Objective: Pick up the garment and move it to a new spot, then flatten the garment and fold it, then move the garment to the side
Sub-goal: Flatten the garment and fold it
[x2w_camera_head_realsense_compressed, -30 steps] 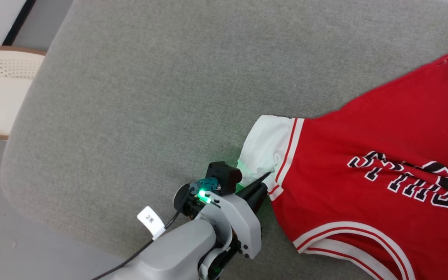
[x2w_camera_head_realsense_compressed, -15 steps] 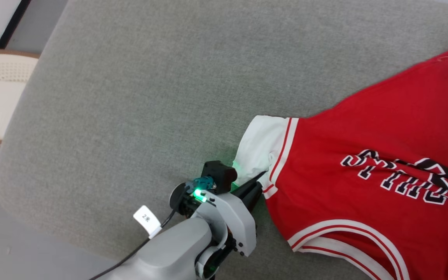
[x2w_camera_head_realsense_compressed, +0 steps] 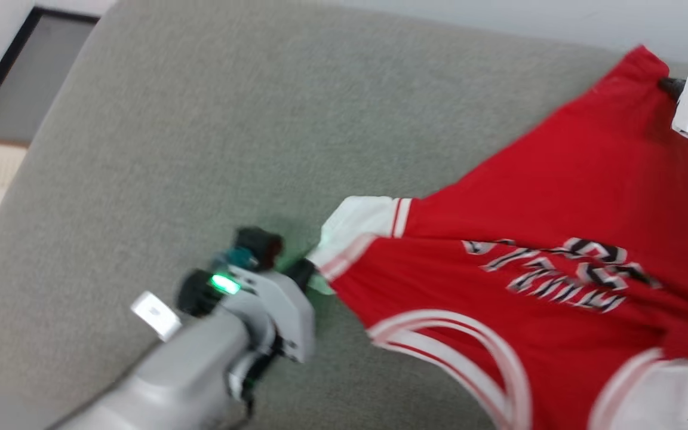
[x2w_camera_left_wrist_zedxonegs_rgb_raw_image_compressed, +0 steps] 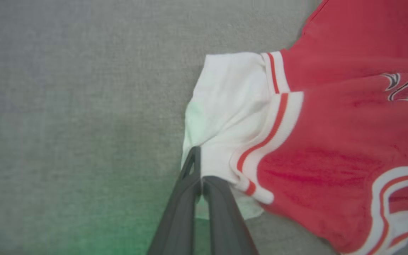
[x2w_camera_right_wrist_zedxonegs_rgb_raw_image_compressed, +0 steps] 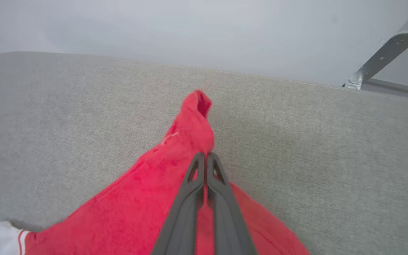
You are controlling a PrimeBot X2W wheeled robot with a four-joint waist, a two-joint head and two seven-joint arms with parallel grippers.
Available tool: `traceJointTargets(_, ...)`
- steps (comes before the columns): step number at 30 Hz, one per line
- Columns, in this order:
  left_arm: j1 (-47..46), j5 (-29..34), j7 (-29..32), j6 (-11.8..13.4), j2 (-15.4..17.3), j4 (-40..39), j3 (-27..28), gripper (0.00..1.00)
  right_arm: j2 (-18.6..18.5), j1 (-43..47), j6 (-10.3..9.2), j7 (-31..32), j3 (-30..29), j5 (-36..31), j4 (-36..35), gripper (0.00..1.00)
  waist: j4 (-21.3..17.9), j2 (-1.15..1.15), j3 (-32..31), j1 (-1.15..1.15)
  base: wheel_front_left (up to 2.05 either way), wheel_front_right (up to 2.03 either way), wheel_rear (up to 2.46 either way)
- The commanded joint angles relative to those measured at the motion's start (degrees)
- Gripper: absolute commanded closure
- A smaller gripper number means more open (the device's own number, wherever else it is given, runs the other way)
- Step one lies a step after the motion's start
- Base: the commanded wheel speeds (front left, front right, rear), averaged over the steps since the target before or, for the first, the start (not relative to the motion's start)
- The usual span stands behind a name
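While the small red jersey shirt [x2w_camera_head_realsense_compressed: 535, 197] w/ white sleeves, stripe trim & black lettering sits on the grey woven fabric cushion [x2w_camera_head_realsense_compressed: 200, 131], both grippers have hold of it. The left gripper [x2w_camera_left_wrist_zedxonegs_rgb_raw_image_compressed: 199, 170] is pinched tight on the white sleeve [x2w_camera_left_wrist_zedxonegs_rgb_raw_image_compressed: 225, 88] edge, the right gripper [x2w_camera_right_wrist_zedxonegs_rgb_raw_image_compressed: 205, 157] likewise on a red hem corner [x2w_camera_right_wrist_zedxonegs_rgb_raw_image_compressed: 193, 120] at the far side. Step: prob. the pick-up & move, just starting. Next move calls for both arms rising together, cloth kept taut btw. them so it won't sag or slip.
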Motion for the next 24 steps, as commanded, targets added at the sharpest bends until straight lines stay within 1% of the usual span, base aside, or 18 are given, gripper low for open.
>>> traceJointTargets(1, -0.7, -0.2, 0.3, 0.1, 0.8, 0.2, 0.4, 1.0, -0.4, 0.9, -0.07, -0.5, 0.4, 0.7, -0.5, 1.0, -2.8, 0.0, -2.9, 0.0, 0.0, 0.0, 0.0)
traceJointTargets(7, -7.0, 0.4, 4.5, -2.1, 5.8, 0.5, 1.1, 1.0, -2.0, 2.8, -0.07, -2.9, 3.2, 4.9, -6.4, 1.0, -5.8, 0.0, -6.4, 0.0, 0.0, 0.0, 0.0)
traceJointTargets(12, -14.6, 1.3, 8.9, -4.0, 8.8, 1.8, 1.8, 1.0, -2.4, 1.8, -0.07, -6.2, 4.6, 6.8, -9.5, 1.0, -8.5, 0.0, -8.3, 0.0, 0.0, 0.0, 0.0)
traceJointTargets(18, -25.1, 2.8, 13.7, -6.3, 10.5, 5.5, 2.3, 1.0, -1.3, -0.9, -0.07, -9.8, 5.5, 7.8, -10.8, 1.0, -11.5, 0.0, -9.6, 0.0, 0.0, 0.0, 0.0)
traceJointTargets(24, -36.4, 4.9, 16.9, -7.3, 10.5, 11.2, 3.0, 1.0, 0.8, -4.9, -0.07, -12.9, 4.8, 7.1, -9.6, 1.0, -14.1, 0.0, -10.0, 0.0, 0.0, 0.0, 0.0)
